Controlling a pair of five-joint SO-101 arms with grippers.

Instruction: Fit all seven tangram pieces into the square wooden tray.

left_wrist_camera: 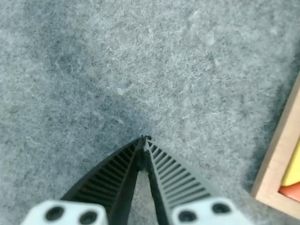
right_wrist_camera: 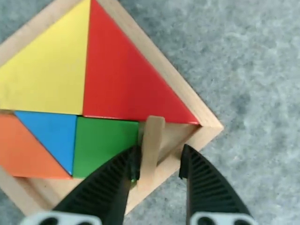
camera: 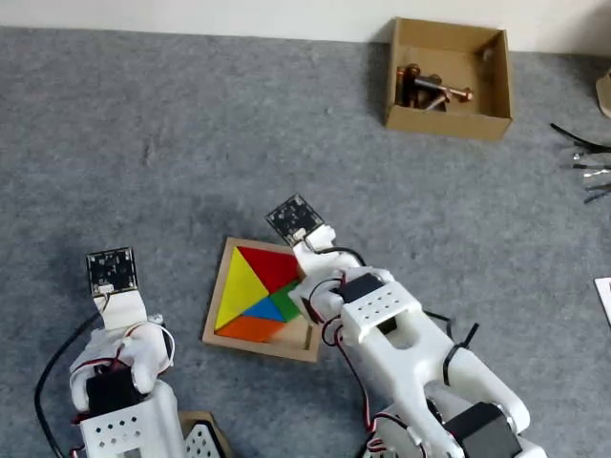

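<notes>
The square wooden tray (camera: 216, 300) lies mid-table on grey carpet. It holds a yellow triangle (right_wrist_camera: 47, 70), a red triangle (right_wrist_camera: 126, 79), a blue triangle (right_wrist_camera: 51, 133), a green square (right_wrist_camera: 105, 145) and an orange piece (right_wrist_camera: 23, 150). In the tray's bare corner a plain wood-coloured piece (right_wrist_camera: 152, 140) stands on edge beside the green square. My right gripper (right_wrist_camera: 159, 152) hangs open around that piece; one finger (right_wrist_camera: 129, 166) is next to it and a gap shows on the other side. My left gripper (left_wrist_camera: 143, 139) is shut over bare carpet, with the tray's rim (left_wrist_camera: 279, 154) off to one side.
A cardboard box (camera: 449, 119) with copper-coloured metal parts sits at the far right. Loose cables (camera: 584, 157) and a white sheet (camera: 604, 296) lie at the right edge. A flat brown object (camera: 208, 429) rests by the left arm's base.
</notes>
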